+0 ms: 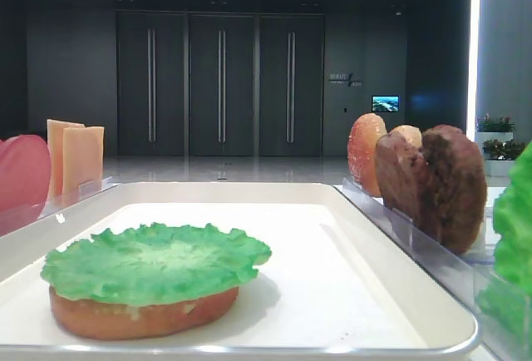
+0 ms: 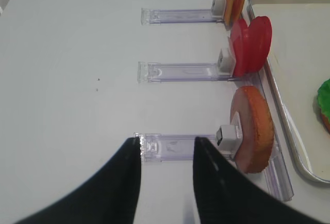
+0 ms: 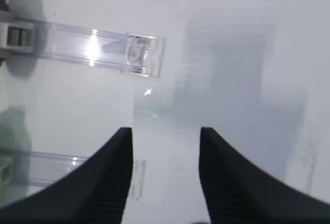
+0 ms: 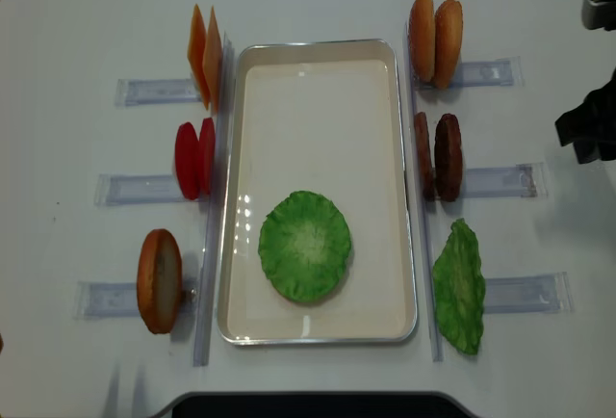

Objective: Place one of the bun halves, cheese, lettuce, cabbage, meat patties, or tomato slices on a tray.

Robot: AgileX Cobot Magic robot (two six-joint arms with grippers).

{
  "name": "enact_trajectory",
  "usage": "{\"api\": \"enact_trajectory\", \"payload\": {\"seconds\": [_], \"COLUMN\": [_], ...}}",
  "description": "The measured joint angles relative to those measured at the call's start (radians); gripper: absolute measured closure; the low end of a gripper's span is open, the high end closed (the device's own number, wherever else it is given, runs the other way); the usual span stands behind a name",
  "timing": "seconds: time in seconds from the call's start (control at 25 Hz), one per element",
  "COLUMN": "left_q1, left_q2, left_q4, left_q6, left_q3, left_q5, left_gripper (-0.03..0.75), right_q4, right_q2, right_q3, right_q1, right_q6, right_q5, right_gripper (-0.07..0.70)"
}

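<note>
Standing on edge along the table's (image 4: 58, 13) left side are three sets of food in clear holders (image 4: 154, 91): two cheese (image 4: 204, 54) slices toward the far edge, two tomato slices (image 4: 194, 158) midway, and a single bun half (image 4: 160, 279) toward the near edge, all with their flat faces turned left and right. The left gripper (image 2: 166, 154) hangs over the bare table beside the near holder, its dark fingers (image 2: 126, 182) parted with nothing between them.

The tray (image 4: 318, 48) lies in the middle, its long axis running from near edge to far edge. In its near half the lettuce (image 4: 305, 245) lies flat, ruffled face up, draped over a bun half (image 1: 141, 311) that shows beneath it in the low front view; the leaf is almost round, with no clear long axis.

Right of the tray stand two more bun halves (image 4: 433, 37), then the meat patties (image 4: 438, 156), then a clump of green leaves (image 4: 459, 286) running lengthwise toward the near edge. The right gripper (image 3: 165, 144) is over bare table beyond the holders, fingers (image 3: 113, 177) parted and holding nothing.
</note>
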Motion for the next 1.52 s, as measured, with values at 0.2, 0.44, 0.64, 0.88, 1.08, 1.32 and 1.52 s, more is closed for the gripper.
{"api": "enact_trajectory", "payload": {"seconds": [0.2,0.44,0.64,0.88,1.08,1.32,1.52], "left_q1": [0.0,0.0,0.0,0.0,0.0,0.0,0.0], "left_q2": [0.0,0.0,0.0,0.0,0.0,0.0,0.0], "left_q4": [0.0,0.0,0.0,0.0,0.0,0.0,0.0], "left_q6": [0.0,0.0,0.0,0.0,0.0,0.0,0.0], "left_q3": [0.0,0.0,0.0,0.0,0.0,0.0,0.0], "left_q5": [0.0,0.0,0.0,0.0,0.0,0.0,0.0], "left_gripper": [0.45,0.45,0.45,0.45,0.45,0.45,0.45], "right_q4": [-0.035,-0.046,-0.051,-0.052,-0.052,-0.053,-0.053], "right_q2": [-0.085,-0.185,-0.3,-0.596,-0.842,-1.104,-1.268], "right_q3": [-0.003,-0.003,-0.003,0.041,0.132,0.242,0.329], "right_q1": [-0.108,-0.157,-0.157,-0.157,-0.157,-0.157,-0.157], "right_q6": [0.03,0.043,0.075,0.107,0.133,0.159,0.184], "right_q5": [0.006,0.027,0.075,0.117,0.154,0.203,0.209], "right_gripper": [0.344,0.344,0.344,0.344,0.344,0.344,0.344]}}
